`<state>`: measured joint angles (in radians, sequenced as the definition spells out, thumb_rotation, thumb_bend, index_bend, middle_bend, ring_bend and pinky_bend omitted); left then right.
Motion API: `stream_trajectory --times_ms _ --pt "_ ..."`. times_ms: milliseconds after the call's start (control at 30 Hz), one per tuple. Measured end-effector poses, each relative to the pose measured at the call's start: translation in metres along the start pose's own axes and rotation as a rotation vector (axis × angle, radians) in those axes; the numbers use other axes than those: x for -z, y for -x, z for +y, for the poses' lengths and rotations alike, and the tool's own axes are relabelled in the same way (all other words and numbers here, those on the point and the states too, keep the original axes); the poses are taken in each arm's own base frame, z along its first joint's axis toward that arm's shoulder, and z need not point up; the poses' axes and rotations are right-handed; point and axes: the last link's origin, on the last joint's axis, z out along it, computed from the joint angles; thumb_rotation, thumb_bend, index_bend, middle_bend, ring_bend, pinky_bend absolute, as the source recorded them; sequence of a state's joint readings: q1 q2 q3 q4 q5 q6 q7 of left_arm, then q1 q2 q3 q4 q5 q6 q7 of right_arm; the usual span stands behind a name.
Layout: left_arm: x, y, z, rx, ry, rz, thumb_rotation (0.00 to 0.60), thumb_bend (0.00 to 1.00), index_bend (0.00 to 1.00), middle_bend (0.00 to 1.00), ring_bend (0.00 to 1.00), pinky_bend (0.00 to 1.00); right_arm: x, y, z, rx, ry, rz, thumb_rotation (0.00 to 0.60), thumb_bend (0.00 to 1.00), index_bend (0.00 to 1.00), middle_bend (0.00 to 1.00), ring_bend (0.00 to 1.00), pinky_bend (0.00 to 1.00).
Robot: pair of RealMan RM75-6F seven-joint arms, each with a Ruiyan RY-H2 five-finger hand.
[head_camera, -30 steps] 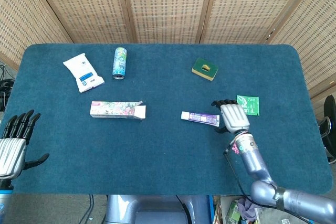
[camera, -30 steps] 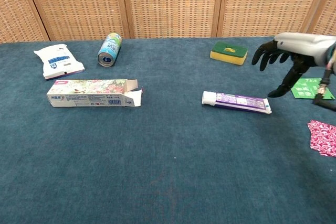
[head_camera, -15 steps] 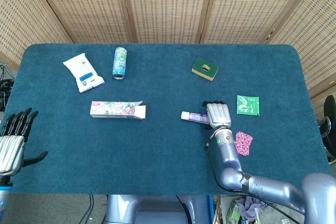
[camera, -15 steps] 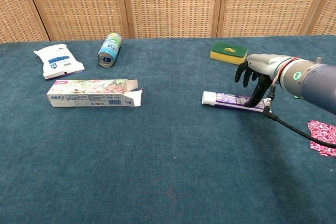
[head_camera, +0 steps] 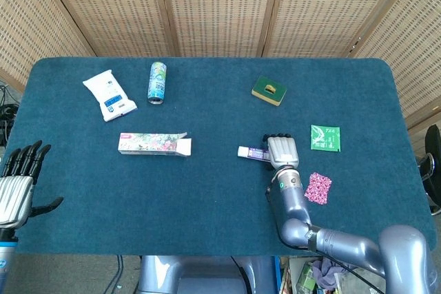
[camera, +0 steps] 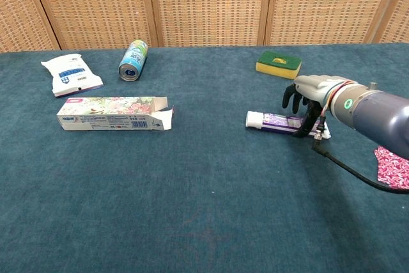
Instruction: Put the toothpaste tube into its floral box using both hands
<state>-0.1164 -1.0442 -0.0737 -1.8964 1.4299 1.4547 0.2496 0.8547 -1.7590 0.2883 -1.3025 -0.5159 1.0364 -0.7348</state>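
Note:
The purple-and-white toothpaste tube (head_camera: 249,151) (camera: 273,121) lies flat on the blue cloth, right of centre. My right hand (head_camera: 283,151) (camera: 308,96) hangs over its right part, with fingers (camera: 293,98) curled down on the far side and the thumb on the near side. The tube is not lifted. The floral box (head_camera: 153,144) (camera: 110,113) lies to the left, its open flap end (camera: 163,117) facing the tube. My left hand (head_camera: 18,182) is at the table's near left corner, fingers spread and holding nothing.
A white wipes pack (head_camera: 109,94) (camera: 70,75) and a lying can (head_camera: 158,81) (camera: 133,59) sit at the back left. A yellow-green sponge (head_camera: 269,90) (camera: 278,64) lies behind the tube. A green tea sachet (head_camera: 325,137) and a pink packet (head_camera: 318,187) (camera: 393,165) lie to the right.
My right hand has moved left from beside the tea sachet, onto the tube's right part, and lowered its fingers around it. The left hand has barely shifted.

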Motion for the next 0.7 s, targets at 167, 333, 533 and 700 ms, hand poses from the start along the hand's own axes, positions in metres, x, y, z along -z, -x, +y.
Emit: stream_trajectory --times_ms 167,333,533,700 --pt "-0.001 0.0 0.0 0.001 -0.002 -0.002 0.6 0.15 0.0 0.0 0.0 0.0 -0.003 0.006 0.002 0.007 0.002 -0.008 0.6 0.31 0.31 0.36 0.26 0.21" --pt "-0.001 0.0 0.0 0.003 -0.006 -0.002 0.6 0.15 0.0 0.0 0.0 0.0 -0.005 0.009 0.006 0.014 0.001 -0.002 0.6 0.35 0.39 0.39 0.29 0.22" --pt "-0.002 0.002 0.001 0.0 -0.004 -0.008 0.6 0.15 0.0 0.0 0.0 0.0 -0.007 0.013 0.011 0.027 0.005 -0.01 0.6 0.42 0.49 0.51 0.39 0.31" --pt "-0.002 0.003 0.001 -0.002 -0.006 -0.013 0.6 0.15 0.0 0.0 0.0 0.0 -0.006 0.014 0.013 0.043 -0.007 -0.004 0.6 0.51 0.56 0.58 0.46 0.38"
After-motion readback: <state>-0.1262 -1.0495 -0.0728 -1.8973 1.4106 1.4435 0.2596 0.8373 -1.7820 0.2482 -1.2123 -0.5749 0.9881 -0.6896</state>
